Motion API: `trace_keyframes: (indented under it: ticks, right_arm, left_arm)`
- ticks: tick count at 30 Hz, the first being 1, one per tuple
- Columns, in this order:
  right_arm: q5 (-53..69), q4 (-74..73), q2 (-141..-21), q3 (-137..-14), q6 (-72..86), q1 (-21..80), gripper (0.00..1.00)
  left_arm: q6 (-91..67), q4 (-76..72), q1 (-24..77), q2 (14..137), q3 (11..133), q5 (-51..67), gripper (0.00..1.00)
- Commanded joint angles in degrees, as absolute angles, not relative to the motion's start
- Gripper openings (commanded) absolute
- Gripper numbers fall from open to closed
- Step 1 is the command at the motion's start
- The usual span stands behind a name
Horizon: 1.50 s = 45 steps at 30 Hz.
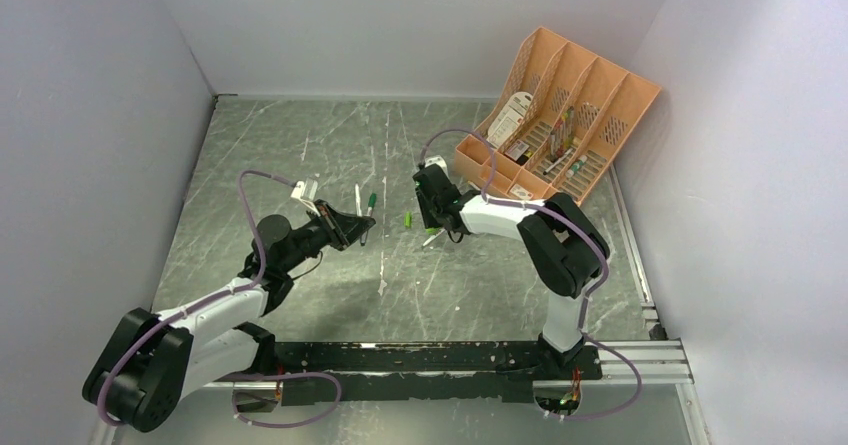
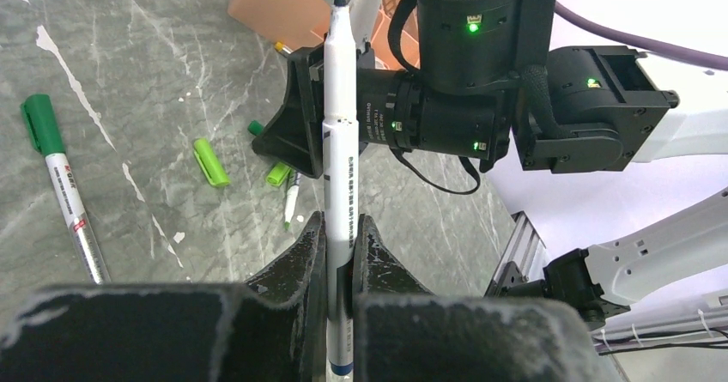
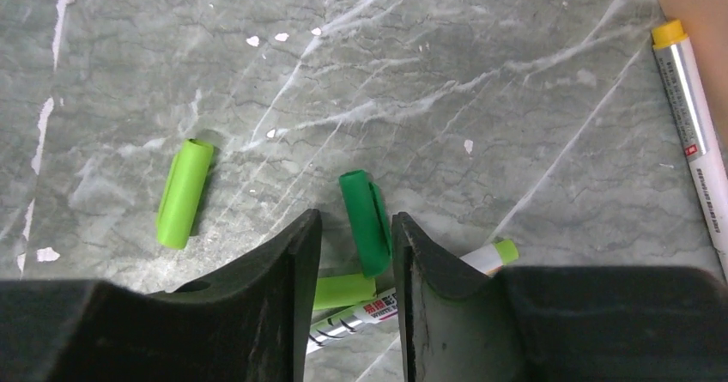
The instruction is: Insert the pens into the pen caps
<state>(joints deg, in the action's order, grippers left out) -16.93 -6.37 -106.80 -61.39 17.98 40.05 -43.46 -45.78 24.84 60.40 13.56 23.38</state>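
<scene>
Left wrist: left hand (image 2: 341, 225) clenched on pen (image 2: 341, 142); right hand (image 3: 354, 225), low over table (image 3: 429, 73), parted astride dark-green cap (image 3: 360, 202).

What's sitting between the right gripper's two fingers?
A dark green cap lies on the table between the open fingers of the right gripper. The right wrist view shows it.

Lab test booth: plain white walls (image 1: 420, 25) enclosing a marble-look tabletop (image 1: 290, 155).
</scene>
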Motion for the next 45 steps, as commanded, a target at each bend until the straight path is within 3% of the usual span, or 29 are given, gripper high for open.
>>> trace_keyframes:
  ticks: [1, 4, 9, 17, 22, 30, 34, 45]
  right_arm:
    - [-16.81, -5.90, -108.07, -60.58, 17.45, 39.64, 0.35]
    - [-16.25, -5.27, -108.44, -60.28, 17.20, 39.66, 0.30]
    - [-15.05, -6.81, -108.62, -61.50, 18.63, 38.83, 0.00]
    - [-11.52, -9.22, -104.76, -63.50, 27.97, 37.88, 0.00]
    - [-1.72, -2.26, -97.77, -58.86, 32.89, 35.59, 0.00]
    - [15.77, 10.47, -89.48, -49.69, 43.13, 28.60, 0.00]
    - [16.50, 8.04, -90.54, -50.87, 37.17, 28.50, 0.00]
    - [6.36, -13.80, -103.00, -65.88, 17.97, 36.35, 0.00]
  left_arm:
    - [-42.90, -47.32, 24.26, 61.05, 13.53, 24.93, 0.07]
    - [-42.84, -47.18, 24.25, 61.17, 13.62, 25.30, 0.07]
    - [-42.62, -46.49, 24.25, 60.88, 13.95, 25.45, 0.07]
    - [-43.21, -46.27, 24.26, 60.67, 13.54, 25.67, 0.07]
    - [-44.05, -48.87, 24.33, 63.20, 13.73, 28.91, 0.07]
    - [-52.81, -67.61, 24.40, 72.91, 10.17, 33.50, 0.07]
    - [-52.99, -68.07, 24.43, 72.74, 10.11, 33.00, 0.07]
    - [-42.42, -46.35, 24.37, 61.14, 14.18, 29.50, 0.07]
